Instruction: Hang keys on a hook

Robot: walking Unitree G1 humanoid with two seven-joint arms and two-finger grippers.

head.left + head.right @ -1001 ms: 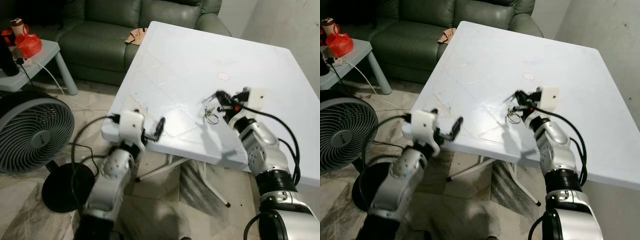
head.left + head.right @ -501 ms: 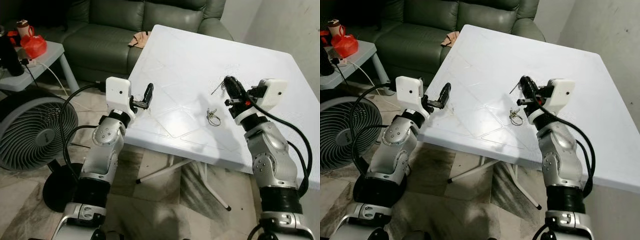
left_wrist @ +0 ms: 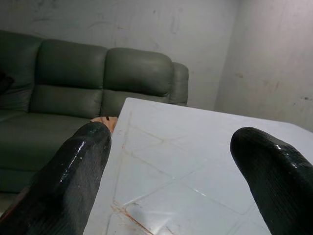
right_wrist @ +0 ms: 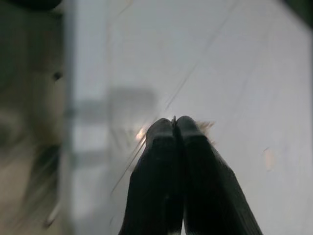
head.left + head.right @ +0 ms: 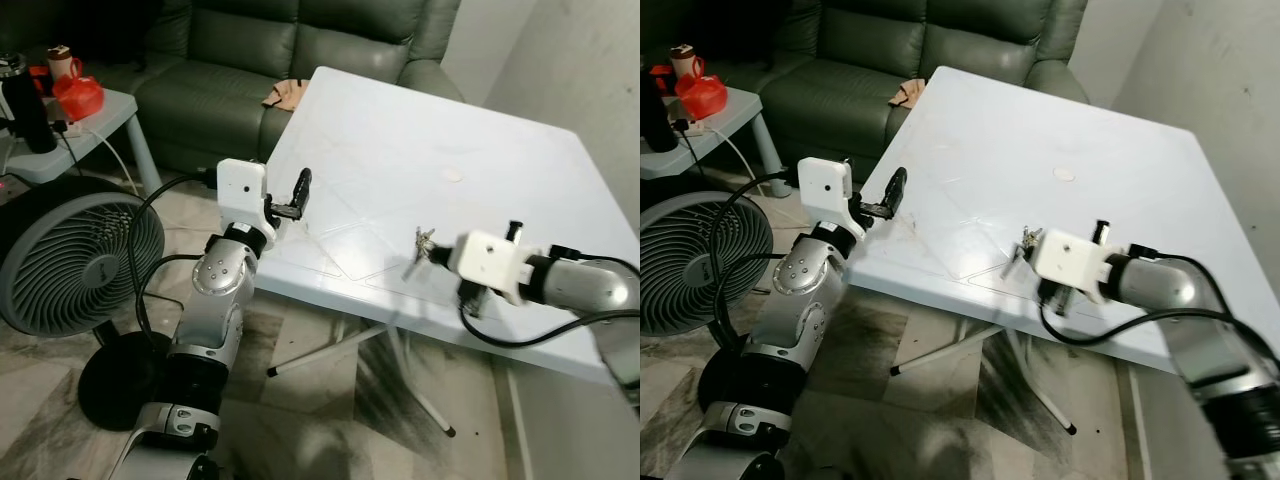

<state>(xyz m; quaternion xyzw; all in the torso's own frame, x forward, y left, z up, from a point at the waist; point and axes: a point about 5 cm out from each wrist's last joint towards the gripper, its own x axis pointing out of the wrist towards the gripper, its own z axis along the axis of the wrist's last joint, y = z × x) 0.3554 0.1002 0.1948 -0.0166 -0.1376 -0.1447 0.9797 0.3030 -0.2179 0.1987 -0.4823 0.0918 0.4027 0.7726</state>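
Observation:
A small bunch of keys (image 5: 420, 243) lies near the front edge of the white table (image 5: 400, 140). My right arm reaches in low from the right, blurred. Its gripper (image 4: 174, 122) is above the table, fingers pressed together, with a thin bit of metal at the tips and glints on either side. My left gripper (image 5: 298, 190) hovers open over the table's front left corner with nothing between its fingers (image 3: 73, 181), well apart from the keys.
A green sofa (image 5: 250, 50) with a tan cloth (image 5: 283, 92) stands behind the table. A large floor fan (image 5: 75, 255) is at the left, beside a low side table (image 5: 90, 115) holding a red item. A wall runs along the right.
My right arm has swung round above the table, and its fingers have shut. The left arm has risen a little. The view has shifted slightly.

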